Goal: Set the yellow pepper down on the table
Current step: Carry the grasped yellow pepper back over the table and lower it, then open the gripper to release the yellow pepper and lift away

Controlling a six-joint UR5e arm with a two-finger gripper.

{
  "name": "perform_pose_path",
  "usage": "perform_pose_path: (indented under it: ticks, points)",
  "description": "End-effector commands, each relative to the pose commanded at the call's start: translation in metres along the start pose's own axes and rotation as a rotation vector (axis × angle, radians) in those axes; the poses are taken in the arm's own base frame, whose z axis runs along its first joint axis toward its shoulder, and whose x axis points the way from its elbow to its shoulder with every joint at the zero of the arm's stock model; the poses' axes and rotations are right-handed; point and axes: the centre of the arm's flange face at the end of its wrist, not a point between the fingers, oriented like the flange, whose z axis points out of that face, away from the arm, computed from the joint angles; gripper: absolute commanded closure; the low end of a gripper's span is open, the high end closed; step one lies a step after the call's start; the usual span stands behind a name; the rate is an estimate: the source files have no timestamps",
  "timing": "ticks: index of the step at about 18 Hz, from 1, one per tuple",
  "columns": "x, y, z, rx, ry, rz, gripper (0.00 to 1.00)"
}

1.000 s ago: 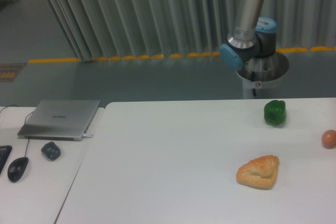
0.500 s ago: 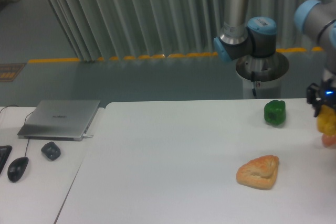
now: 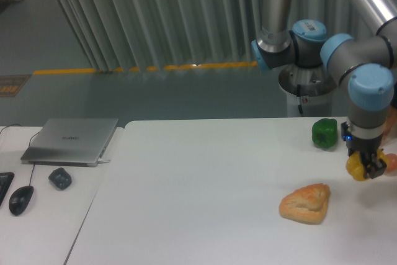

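Over the right edge of the white worktop point(image 3: 205, 197), the claw point(image 3: 365, 167) points down, clenched on the yellow pepper point(image 3: 356, 166), which shows between and beside its dark fingers. The pepper hangs well above the surface, not touching the worktop. Just left and below it lies the golden-brown bread point(image 3: 305, 203), apart from the pepper. A green pepper point(image 3: 325, 133) stands farther back, beside the arm's wrist. An orange-red object point(image 3: 392, 163) peeks out behind the claw at the frame's edge. On the smaller desk at left sit a closed laptop point(image 3: 70, 140), a mouse point(image 3: 20, 200) and a small dark object point(image 3: 59, 178).
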Motion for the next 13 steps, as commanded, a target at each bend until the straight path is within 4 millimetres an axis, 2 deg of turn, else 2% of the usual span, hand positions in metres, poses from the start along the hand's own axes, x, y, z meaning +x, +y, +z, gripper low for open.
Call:
perform_pose_path:
  ticks: [6, 7, 8, 9, 10, 13]
  points:
    - [-0.007, -0.014, 0.021, -0.023, -0.026, 0.003, 0.49]
    - [-0.007, -0.013, 0.02, -0.02, -0.03, 0.001, 0.46]
    - [-0.007, -0.013, 0.02, -0.02, -0.03, 0.001, 0.36]
    - [-0.008, -0.013, 0.02, -0.02, -0.032, 0.003, 0.13]
    - [-0.008, -0.014, 0.017, -0.019, -0.036, 0.002, 0.0]
    - [-0.007, -0.013, 0.017, -0.019, -0.036, 0.002, 0.0]
